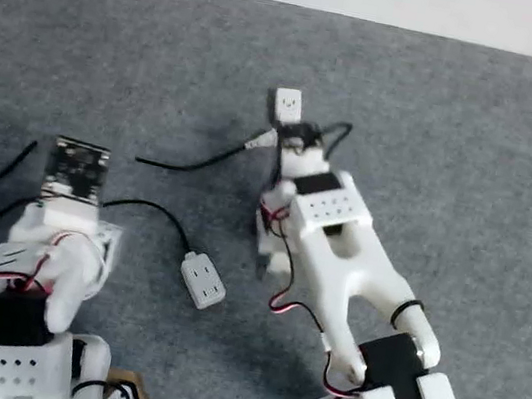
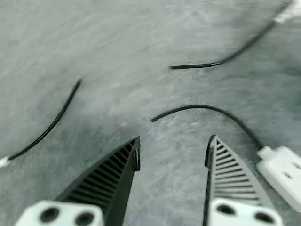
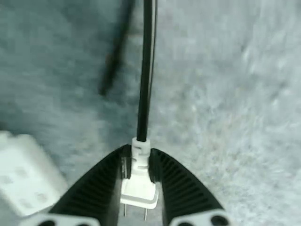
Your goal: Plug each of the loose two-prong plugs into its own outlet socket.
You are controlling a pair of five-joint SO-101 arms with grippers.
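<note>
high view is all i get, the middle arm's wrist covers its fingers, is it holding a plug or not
Observer: Yes. The right wrist view shows the right gripper shut on a white two-prong plug. The prongs point back toward the wrist, and its black cord runs away over the carpet.
Operator: ok and the other arm, open or shut
Observer: Open. In the left wrist view the left gripper holds nothing and sits above the carpet. A white outlet socket lies just off to one side of it.
</note>
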